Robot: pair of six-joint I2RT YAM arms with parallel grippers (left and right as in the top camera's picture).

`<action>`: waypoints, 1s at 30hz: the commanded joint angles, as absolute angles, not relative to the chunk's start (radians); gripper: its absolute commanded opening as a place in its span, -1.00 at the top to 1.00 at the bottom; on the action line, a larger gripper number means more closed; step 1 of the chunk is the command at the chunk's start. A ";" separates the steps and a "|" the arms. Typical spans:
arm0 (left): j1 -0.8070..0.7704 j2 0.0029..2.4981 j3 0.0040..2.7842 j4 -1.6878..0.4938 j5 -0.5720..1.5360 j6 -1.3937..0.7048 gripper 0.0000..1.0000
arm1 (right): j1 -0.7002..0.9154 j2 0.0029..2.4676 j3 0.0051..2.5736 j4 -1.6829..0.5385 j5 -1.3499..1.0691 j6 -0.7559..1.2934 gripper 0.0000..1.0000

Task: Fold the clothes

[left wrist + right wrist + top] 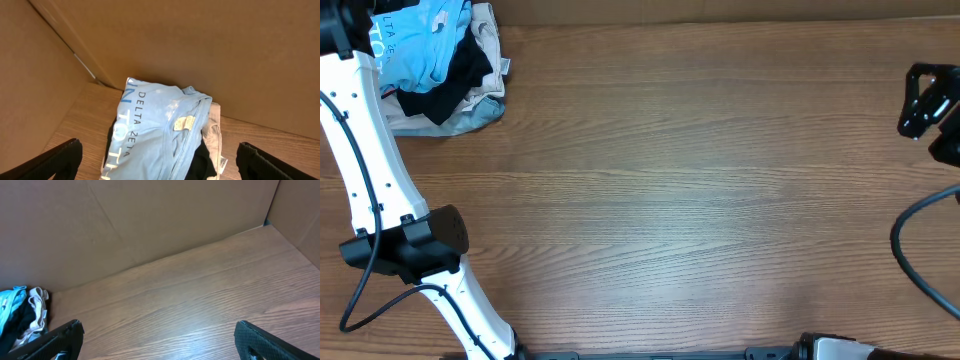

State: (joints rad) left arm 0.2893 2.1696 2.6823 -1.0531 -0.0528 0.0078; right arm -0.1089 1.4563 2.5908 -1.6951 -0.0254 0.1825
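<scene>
The light sky-blue T-shirt (420, 38) lies crumpled on top of a pile of clothes at the table's far left corner. In the left wrist view the T-shirt (150, 125) shows printed lettering and a small neck label. My left gripper (157, 160) is open, its fingers spread wide, hovering well above the shirt without touching it. My right gripper (157, 340) is open and empty over bare wood at the right side; it shows at the right edge of the overhead view (928, 100). The pile appears far left in the right wrist view (17, 315).
Under the blue shirt lie a black garment (450, 85), a beige one (492, 40) and a pale grey-blue one (470, 118). Cardboard walls (200, 45) stand behind and to the left of the pile. The wooden table (700, 190) stretches to the right.
</scene>
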 commanded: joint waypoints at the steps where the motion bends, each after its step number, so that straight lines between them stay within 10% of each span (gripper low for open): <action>1: 0.293 2.173 2.685 -1.051 -0.048 0.023 -1.00 | -0.106 1.468 2.598 -1.684 -0.001 0.150 -1.00; 11: 0.293 2.173 2.685 -1.051 -0.047 0.023 -1.00 | -0.106 1.204 2.008 -1.217 -0.078 0.092 -1.00; 20: 0.294 2.173 2.685 -1.051 -0.048 0.023 -1.00 | -0.106 0.572 0.781 -0.305 -0.226 0.093 -1.00; 30: 0.293 2.173 2.685 -1.051 -0.048 0.023 -1.00 | -0.098 0.232 0.245 -0.018 -0.199 0.093 -1.00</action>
